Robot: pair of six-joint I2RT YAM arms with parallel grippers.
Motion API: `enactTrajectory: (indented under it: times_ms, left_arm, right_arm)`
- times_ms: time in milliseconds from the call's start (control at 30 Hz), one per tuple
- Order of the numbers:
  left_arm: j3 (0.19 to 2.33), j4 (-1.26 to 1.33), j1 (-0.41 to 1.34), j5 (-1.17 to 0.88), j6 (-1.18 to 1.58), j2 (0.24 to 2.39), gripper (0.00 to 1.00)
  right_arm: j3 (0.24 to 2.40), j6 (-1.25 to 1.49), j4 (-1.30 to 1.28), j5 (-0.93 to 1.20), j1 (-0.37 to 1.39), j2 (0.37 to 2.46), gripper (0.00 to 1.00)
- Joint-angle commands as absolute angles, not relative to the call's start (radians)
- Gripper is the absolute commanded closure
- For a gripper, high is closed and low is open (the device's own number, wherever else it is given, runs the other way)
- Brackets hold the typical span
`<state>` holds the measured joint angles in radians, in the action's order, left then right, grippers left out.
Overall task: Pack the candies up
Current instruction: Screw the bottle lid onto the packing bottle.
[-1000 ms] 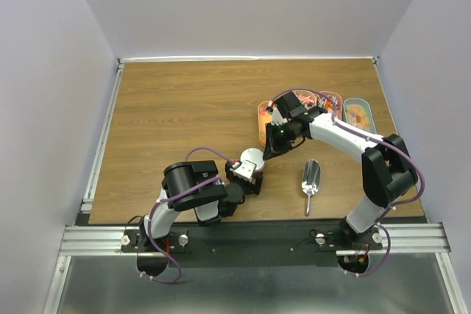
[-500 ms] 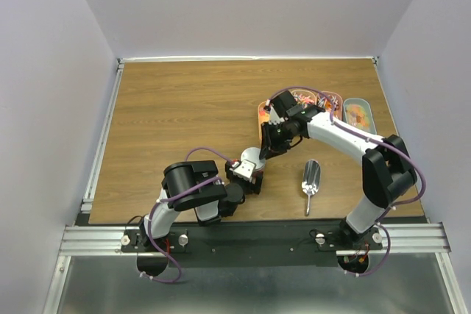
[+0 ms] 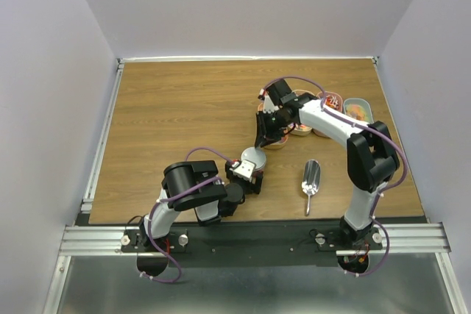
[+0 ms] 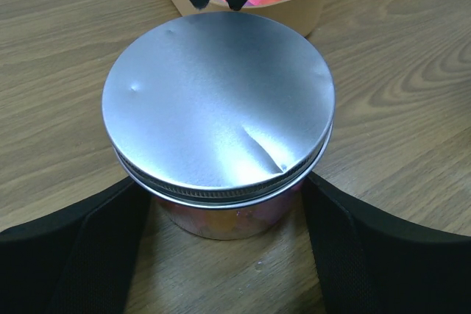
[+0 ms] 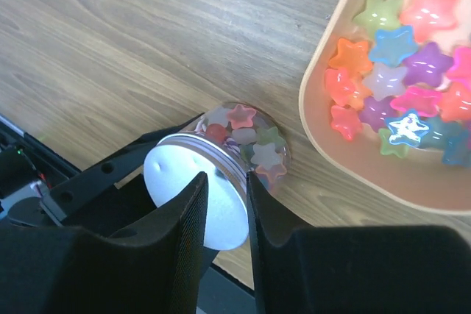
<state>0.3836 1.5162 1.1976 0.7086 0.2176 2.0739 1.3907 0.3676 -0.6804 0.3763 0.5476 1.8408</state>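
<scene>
Brown wood grain runs across the table [image 3: 184, 123]. The jar [image 4: 221, 218] is clear, showing orange and pink through its wall, under a plain silver lid [image 4: 218, 101]. Behind the jar, a peach tray [image 5: 346, 159] holds candies [image 5: 397, 71] in orange, pink, blue, purple, green and red. Right of the jar, the scoop [image 3: 311, 179] is silver.

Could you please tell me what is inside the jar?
Through the clear wall of the jar, star-shaped candies show in the right wrist view. The lid covers the top, so how full it is cannot be seen.
</scene>
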Motion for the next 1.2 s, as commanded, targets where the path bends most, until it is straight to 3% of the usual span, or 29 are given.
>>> enactTrajectory:
  times_ms: [0, 567, 1167]
  left_arm:
    - [0.351, 1.850, 1.192, 0.664, 0.275, 2.125, 0.14]
    - [0.368, 1.801, 1.190, 0.672, 0.281, 2.118, 0.14]
    - [0.385, 1.758, 1.189, 0.681, 0.285, 2.100, 0.14]
  right_arm:
    - [1.414, 0.333, -0.698, 0.436, 0.548, 1.868, 0.68]
    - [1.261, 0.341, -0.695, 0.431, 0.548, 1.790, 0.85]
    - [1.150, 0.428, -0.667, 0.379, 0.561, 1.672, 0.88]
